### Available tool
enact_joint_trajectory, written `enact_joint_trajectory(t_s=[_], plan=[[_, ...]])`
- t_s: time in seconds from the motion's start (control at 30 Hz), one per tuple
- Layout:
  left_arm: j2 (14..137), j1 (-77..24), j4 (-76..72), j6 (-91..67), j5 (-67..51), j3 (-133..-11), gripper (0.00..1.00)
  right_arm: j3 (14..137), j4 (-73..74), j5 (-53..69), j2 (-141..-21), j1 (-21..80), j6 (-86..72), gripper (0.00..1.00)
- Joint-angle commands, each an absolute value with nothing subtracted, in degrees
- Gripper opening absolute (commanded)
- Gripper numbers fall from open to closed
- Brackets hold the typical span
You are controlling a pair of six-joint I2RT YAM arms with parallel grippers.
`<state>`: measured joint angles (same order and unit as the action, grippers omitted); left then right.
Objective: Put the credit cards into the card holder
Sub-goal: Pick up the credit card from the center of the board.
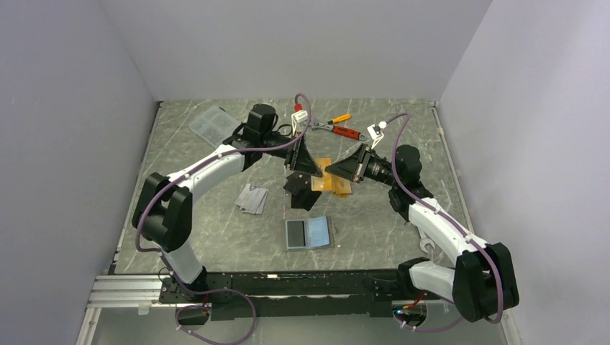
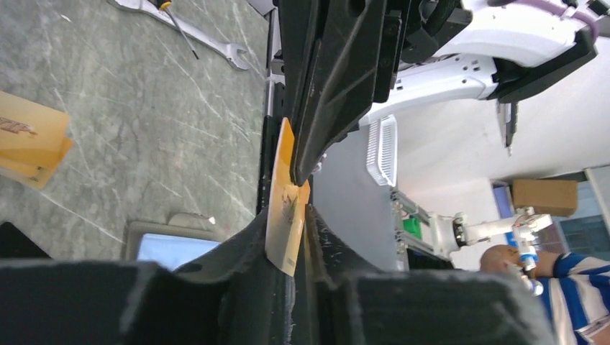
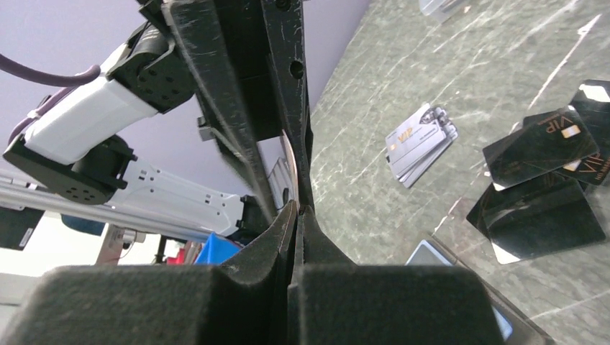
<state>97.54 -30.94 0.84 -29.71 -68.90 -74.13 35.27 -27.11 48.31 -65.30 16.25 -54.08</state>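
An orange credit card (image 2: pixel 286 208) hangs in mid-air above the table's middle. My right gripper (image 1: pixel 329 169) (image 3: pixel 298 210) is shut on its upper edge; its fingertips (image 2: pixel 296 169) come down from above in the left wrist view. My left gripper (image 1: pixel 316 171) (image 2: pixel 289 215) has its jaws narrowed on either side of the card's lower part, with a slit still showing. The card holder (image 1: pixel 309 232) (image 2: pixel 169 241) lies open on the table below. More orange cards (image 1: pixel 338 185) (image 2: pixel 29 136), black cards (image 1: pixel 302 192) (image 3: pixel 539 147) and silvery cards (image 1: pixel 252 199) (image 3: pixel 421 144) lie around it.
A clear compartment box (image 1: pixel 212 123) sits at the back left. Orange-handled pliers (image 1: pixel 344 131) and a wrench (image 2: pixel 194 32) lie at the back middle. Walls close in the table on the left, back and right.
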Motion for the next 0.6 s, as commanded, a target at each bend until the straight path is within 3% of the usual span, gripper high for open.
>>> enact_joint_trajectory(t_s=[0.0, 0.07, 0.1, 0.23, 0.33, 0.43, 0.57], plan=[[94.4, -31.1, -2.0, -29.5, -71.6, -74.0, 0.14, 37.3, -30.0, 48.4, -65.1, 17.4, -53.8, 0.0], [94.2, -31.1, -0.3, -28.3, -71.2, -74.7, 0.0, 36.6, -29.6, 48.4, -64.4, 17.5, -53.7, 0.0], [94.0, -31.0, -0.1, -27.8, -71.0, -74.9, 0.0, 36.1, -29.7, 48.5, -64.1, 17.5, -53.9, 0.01], [93.7, -30.4, -1.8, -30.3, -71.7, -74.5, 0.0, 34.0, -32.7, 50.8, -63.4, 17.8, -55.8, 0.27], [93.7, -29.9, -3.4, -32.1, -72.3, -74.5, 0.0, 33.5, -34.2, 51.2, -63.3, 19.0, -56.2, 0.36], [93.7, -29.8, -5.4, -34.5, -72.7, -74.2, 0.0, 34.8, -34.3, 51.3, -64.1, 20.6, -56.0, 0.36], [93.8, -29.7, -7.3, -35.9, -73.2, -73.8, 0.0, 34.8, -37.3, 51.2, -64.9, 21.0, -58.0, 0.24]])
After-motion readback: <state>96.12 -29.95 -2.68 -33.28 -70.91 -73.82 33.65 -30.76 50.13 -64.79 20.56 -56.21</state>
